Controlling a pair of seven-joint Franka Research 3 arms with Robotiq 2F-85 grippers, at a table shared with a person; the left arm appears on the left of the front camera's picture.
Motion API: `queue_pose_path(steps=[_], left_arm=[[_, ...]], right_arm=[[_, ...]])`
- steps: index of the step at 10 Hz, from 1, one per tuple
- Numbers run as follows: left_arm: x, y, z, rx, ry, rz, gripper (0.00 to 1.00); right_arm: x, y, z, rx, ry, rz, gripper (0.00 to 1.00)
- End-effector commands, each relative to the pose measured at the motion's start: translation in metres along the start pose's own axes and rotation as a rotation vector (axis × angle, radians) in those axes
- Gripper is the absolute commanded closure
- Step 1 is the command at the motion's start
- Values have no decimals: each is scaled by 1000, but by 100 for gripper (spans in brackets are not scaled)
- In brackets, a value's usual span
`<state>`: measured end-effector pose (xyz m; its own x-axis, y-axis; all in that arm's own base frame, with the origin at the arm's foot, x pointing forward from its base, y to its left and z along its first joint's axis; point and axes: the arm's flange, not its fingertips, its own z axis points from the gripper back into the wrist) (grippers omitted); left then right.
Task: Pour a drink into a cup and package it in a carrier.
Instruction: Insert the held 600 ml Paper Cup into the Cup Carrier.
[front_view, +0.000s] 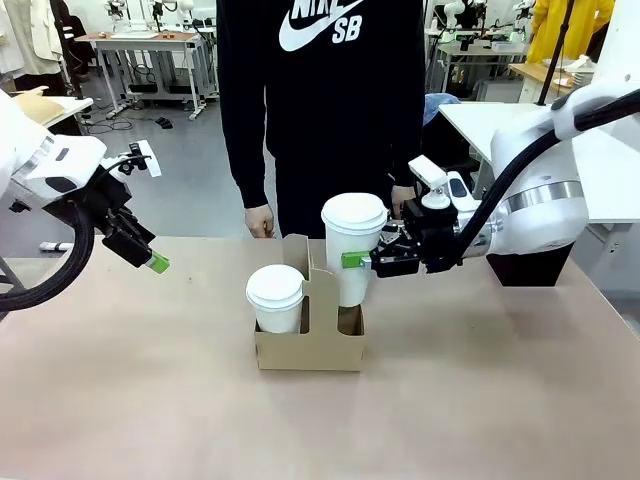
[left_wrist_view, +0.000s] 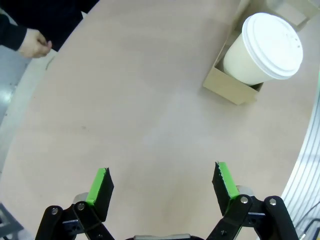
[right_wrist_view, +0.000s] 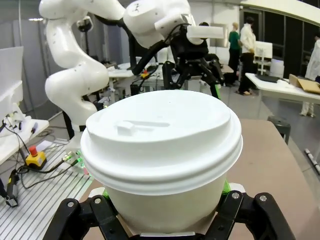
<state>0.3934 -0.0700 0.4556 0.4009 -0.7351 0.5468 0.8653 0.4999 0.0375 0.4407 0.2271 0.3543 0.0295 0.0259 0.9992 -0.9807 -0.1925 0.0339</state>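
The tan carrier (front_view: 310, 345) stands mid-table. Its left slot holds the shorter lidded cup (front_view: 275, 297). The tall white cup (front_view: 353, 245), lidded, hangs upright over the right slot with its base at the slot's rim. My right gripper (front_view: 362, 260) is shut on its side. In the right wrist view the cup (right_wrist_view: 162, 135) sits between the green pads (right_wrist_view: 225, 187). The lid hides the drink. My left gripper (front_view: 152, 260) hovers open over the table's left side, its fingers (left_wrist_view: 100, 186) apart, with the carrier (left_wrist_view: 232, 90) and shorter cup (left_wrist_view: 265, 47) beyond.
A person in a black hoodie stands at the far edge, one hand (front_view: 262, 222) by the table, seen too in the left wrist view (left_wrist_view: 35, 44). A black box (front_view: 530, 268) sits behind my right arm. Bare tabletop (front_view: 150, 400) lies in front and to the left.
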Motion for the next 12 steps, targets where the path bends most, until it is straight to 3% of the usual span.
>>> queue_pose_path(steps=[1, 6, 12], left_arm=[[2, -1, 3, 10, 8, 8, 0], [2, -1, 3, 10, 8, 8, 0], [2, -1, 3, 10, 8, 8, 0]], right_arm=[[-10, -7, -8, 31, -59, 7, 20], [-26, 1, -14, 96, -81, -41, 20], [-55, -7, -13, 135, 17, -92, 20]])
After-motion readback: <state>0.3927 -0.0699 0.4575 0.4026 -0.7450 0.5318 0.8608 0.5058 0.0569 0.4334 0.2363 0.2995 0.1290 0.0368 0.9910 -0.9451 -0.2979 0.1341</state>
